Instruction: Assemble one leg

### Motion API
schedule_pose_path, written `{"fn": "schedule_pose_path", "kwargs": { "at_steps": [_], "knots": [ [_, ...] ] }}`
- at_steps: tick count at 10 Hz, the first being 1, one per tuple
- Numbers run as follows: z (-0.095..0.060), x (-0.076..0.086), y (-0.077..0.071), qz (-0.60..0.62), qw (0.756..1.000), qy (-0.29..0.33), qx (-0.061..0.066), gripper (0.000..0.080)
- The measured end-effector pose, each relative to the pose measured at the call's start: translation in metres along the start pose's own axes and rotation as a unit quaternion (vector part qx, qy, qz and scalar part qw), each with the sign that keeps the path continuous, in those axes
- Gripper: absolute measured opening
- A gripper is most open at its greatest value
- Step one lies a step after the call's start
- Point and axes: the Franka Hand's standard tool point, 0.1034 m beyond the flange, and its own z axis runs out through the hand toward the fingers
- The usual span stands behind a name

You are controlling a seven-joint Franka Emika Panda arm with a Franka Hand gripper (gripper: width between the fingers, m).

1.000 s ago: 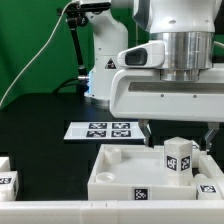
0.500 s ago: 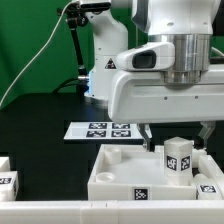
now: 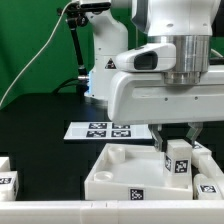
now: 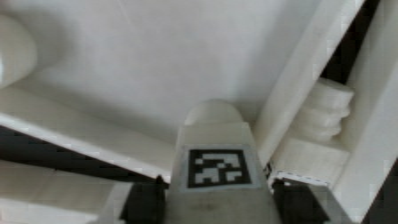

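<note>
the leg (image 3: 178, 160) is a small white stubby post with a black-and-white square tag on its facing side. it stands upright at about four o'clock in the exterior view. in the wrist view the leg (image 4: 217, 150) shows a rounded end above its tag.
</note>
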Motion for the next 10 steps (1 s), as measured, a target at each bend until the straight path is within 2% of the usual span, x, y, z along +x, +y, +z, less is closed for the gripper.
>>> {"fn": "schedule_pose_path", "kwargs": {
  "at_steps": [2, 4, 6, 8, 10],
  "knots": [
    [0.000, 0.000, 0.000, 0.000, 1.000, 0.000, 0.000, 0.0282],
    [0.000, 0.000, -0.002, 0.094, 0.996, 0.000, 0.002, 0.0282],
    [0.000, 0.000, -0.007, 0.197, 0.980, -0.001, 0.003, 0.0284],
    [0.000, 0.000, -0.008, 0.331, 0.944, -0.004, 0.015, 0.0284],
    [0.000, 0.000, -0.013, 0.443, 0.896, -0.010, 0.019, 0.0284]
  ]
}}
